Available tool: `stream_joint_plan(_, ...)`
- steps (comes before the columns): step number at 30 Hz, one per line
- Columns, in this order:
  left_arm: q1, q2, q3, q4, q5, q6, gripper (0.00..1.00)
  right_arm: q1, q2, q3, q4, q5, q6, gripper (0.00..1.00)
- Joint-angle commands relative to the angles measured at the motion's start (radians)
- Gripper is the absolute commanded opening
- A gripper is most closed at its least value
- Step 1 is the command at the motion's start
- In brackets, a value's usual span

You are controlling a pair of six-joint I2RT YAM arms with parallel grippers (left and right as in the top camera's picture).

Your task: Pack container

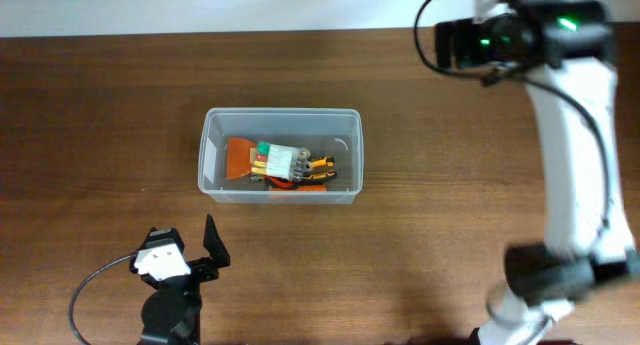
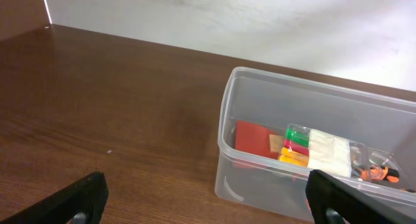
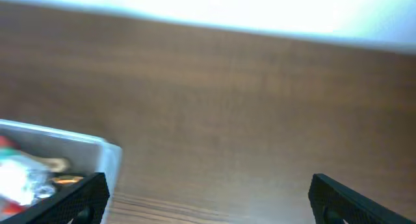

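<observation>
"Container (image 1: pixel 282 113) position is wanted first."

"It is found on the brown wooden table (image 1: pixel 100 105), about mid-table, with its long side running left to right in the overhead view. Both arms are kept well apart from it: the left claw (image 2: pixel 205 208) near the front edge, the right claw (image 3: pixel 211 201) toward the far right corner."

"Claw state?"

"Both are spread wide, and nothing is held between the fingers."

"Contents?"

"A flat orange-red piece (image 1: pixel 238 157) is laid at the left end. A clear pack (image 2: pixel 305 146) of green, red and yellow items is lying beside it, partly over it. Pliers (image 1: pixel 320 167) with orange-and-black handles are tucked at the right."

"Any writing?"

"A white band (image 2: pixel 331 154) is seen across the pack, but no print can be read on it — too small and blurred."
</observation>
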Motion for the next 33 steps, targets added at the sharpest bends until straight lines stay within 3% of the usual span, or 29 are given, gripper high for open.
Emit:
stream_joint_plan(1, -0.004, -0.003, -0.003, -0.002, -0.003, 0.009, 0.99, 0.072, -0.227, 0.011, -0.001, 0.001, 0.011, 0.99)
stream_joint_plan(6, -0.004, -0.003, -0.003, -0.002, -0.003, 0.009, 0.99, 0.171, -0.433, -0.038, -0.001, 0.001, 0.011, 0.99)
stream_joint_plan(11, -0.004, -0.003, -0.003, -0.002, -0.003, 0.009, 0.99, 0.166, -0.672, -0.245, 0.044, 0.015, -0.003, 0.99)
stream_joint_plan(26, -0.004, -0.003, -0.003, -0.002, -0.003, 0.009, 0.99, 0.018, -1.582, -1.386, 0.495, 0.003, 0.000, 0.99)
stream_joint_plan(33, -0.004, -0.003, -0.003, -0.002, -0.003, 0.009, 0.99, -0.074, -1.783, -1.719, 0.679, -0.062, 0.000, 0.99)
